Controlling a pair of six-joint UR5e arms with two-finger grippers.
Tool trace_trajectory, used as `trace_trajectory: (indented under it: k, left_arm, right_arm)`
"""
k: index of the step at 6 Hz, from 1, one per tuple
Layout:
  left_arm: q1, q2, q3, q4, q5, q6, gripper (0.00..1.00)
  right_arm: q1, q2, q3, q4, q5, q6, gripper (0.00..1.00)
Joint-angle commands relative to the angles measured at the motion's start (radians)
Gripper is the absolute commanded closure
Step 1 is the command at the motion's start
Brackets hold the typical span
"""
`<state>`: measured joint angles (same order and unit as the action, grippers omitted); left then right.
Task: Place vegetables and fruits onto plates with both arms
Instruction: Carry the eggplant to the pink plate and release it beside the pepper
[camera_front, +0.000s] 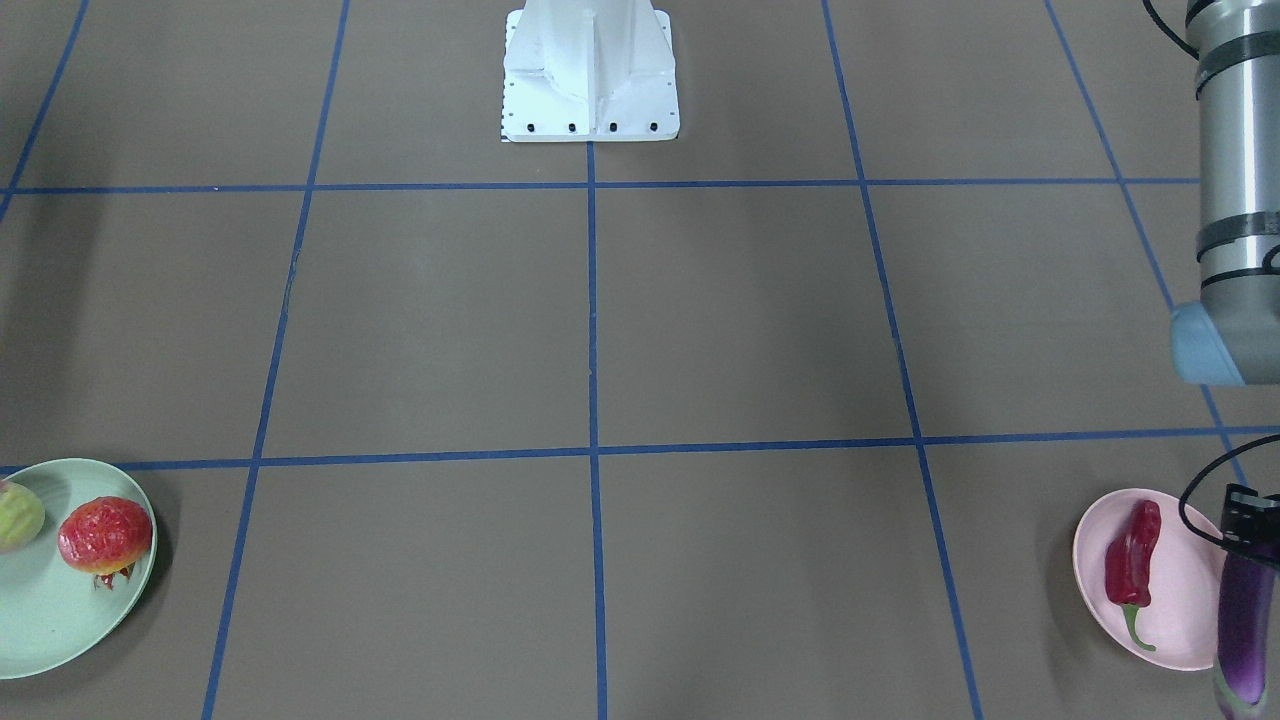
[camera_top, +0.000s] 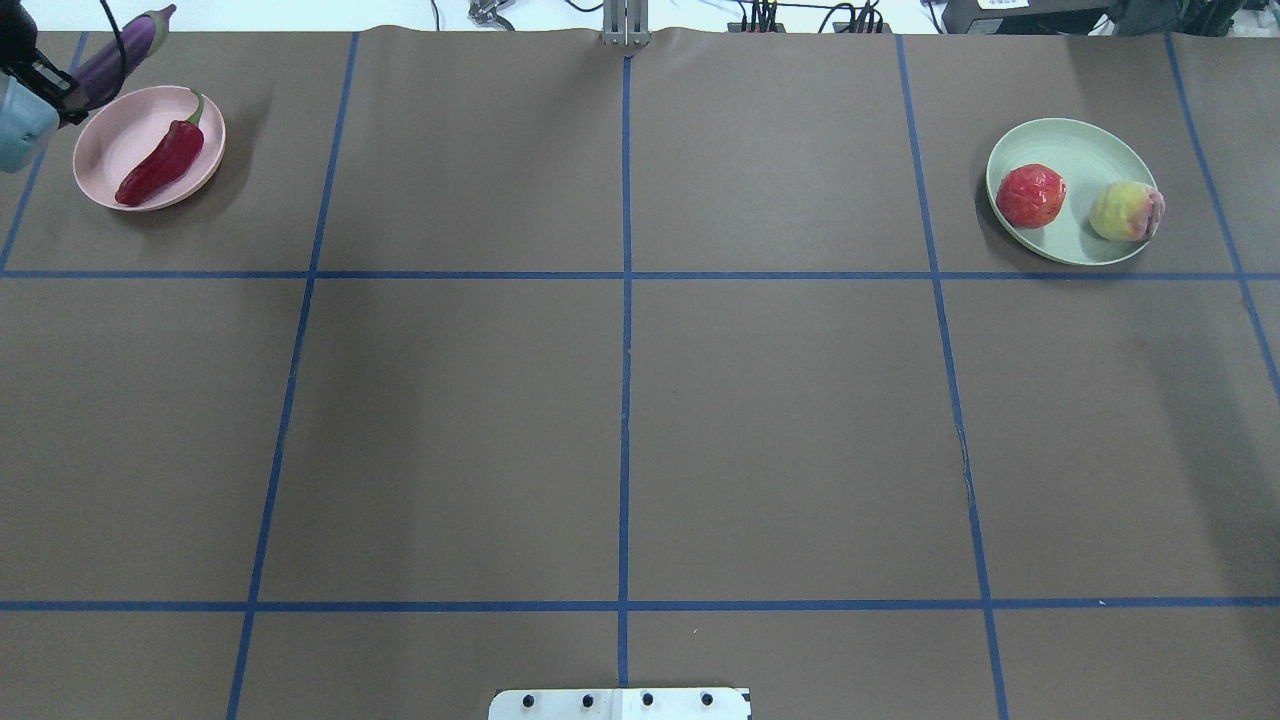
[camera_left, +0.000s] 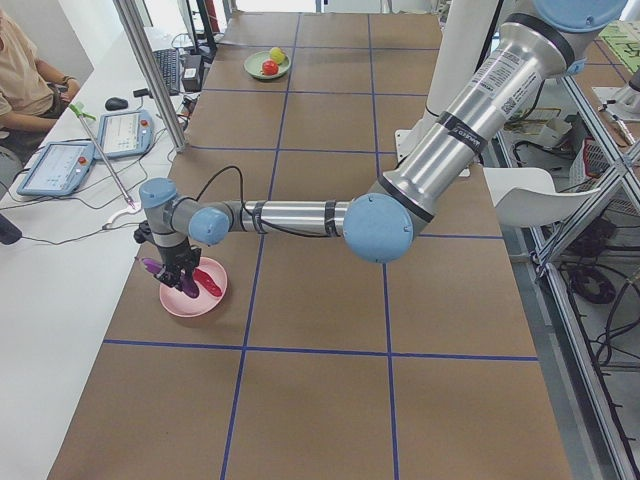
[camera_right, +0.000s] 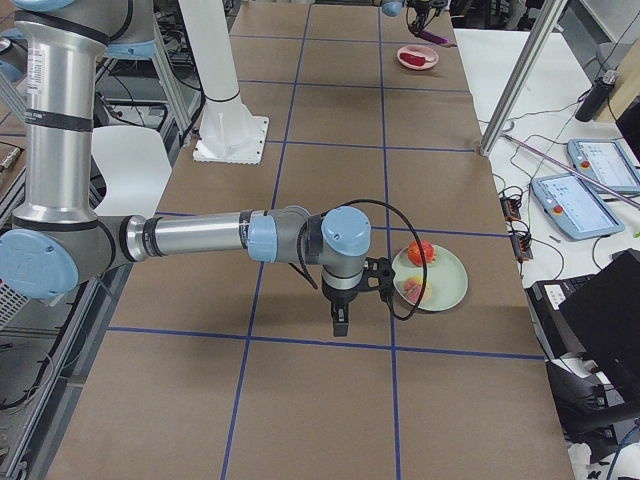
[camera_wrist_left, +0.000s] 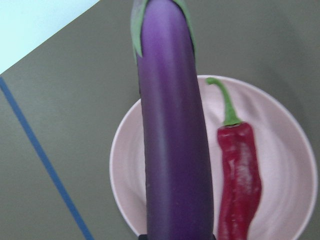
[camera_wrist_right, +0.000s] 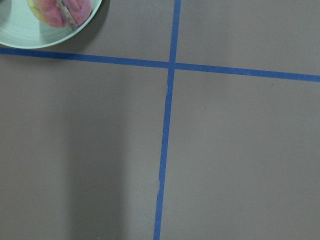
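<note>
Overhead exterior shows the left gripper (camera_front: 1250, 540) clamped on the eggplant (camera_top: 125, 50) over the pink plate's (camera_top: 110, 135) eleven-o'clock rim (chili pepper (camera_top: 160, 165) lies inside). I cannot tell how the right gripper's (camera_right: 340, 324) fingers stand.

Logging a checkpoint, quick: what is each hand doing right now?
Left hand: closed, holding the eggplant.
Right hand: holding nothing; whether it is open or closed cannot be told, as it is seen only from the side.

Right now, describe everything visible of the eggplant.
The eggplant is long, slim, smooth and glossy purple, with a greyish-green cap at the end away from the left pincer. The pincer grips its other end and holds it over the pink plate, alongside the red chili. The cap end juts past the rim. Whether it rests on the plate is unclear.
</note>
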<state>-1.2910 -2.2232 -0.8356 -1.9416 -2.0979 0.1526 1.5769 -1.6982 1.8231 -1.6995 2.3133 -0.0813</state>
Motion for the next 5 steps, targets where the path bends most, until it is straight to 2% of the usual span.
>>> trace_trajectory:
  k: [1, 2, 3, 5]
  left_arm:
    - [0.056, -0.007, 0.049, -0.065, 0.029, -0.14, 0.75]
    - [0.112, -0.001, 0.044, -0.124, 0.03, -0.247, 0.6]
    - [0.113, 0.008, 0.041, -0.137, 0.029, -0.248, 0.02]
    - [0.089, 0.016, -0.014, -0.126, 0.016, -0.248, 0.0]
  right_arm:
    - [0.0, 0.0, -0.001, 0.001, -0.002, 0.0, 0.0]
    - [0.0, 0.002, 0.001, 0.001, -0.002, 0.0, 0.0]
    - [0.0, 0.002, 0.001, 0.001, -0.002, 0.0, 0.0]
    - [0.0, 0.002, 0.001, 0.001, -0.002, 0.0, 0.0]
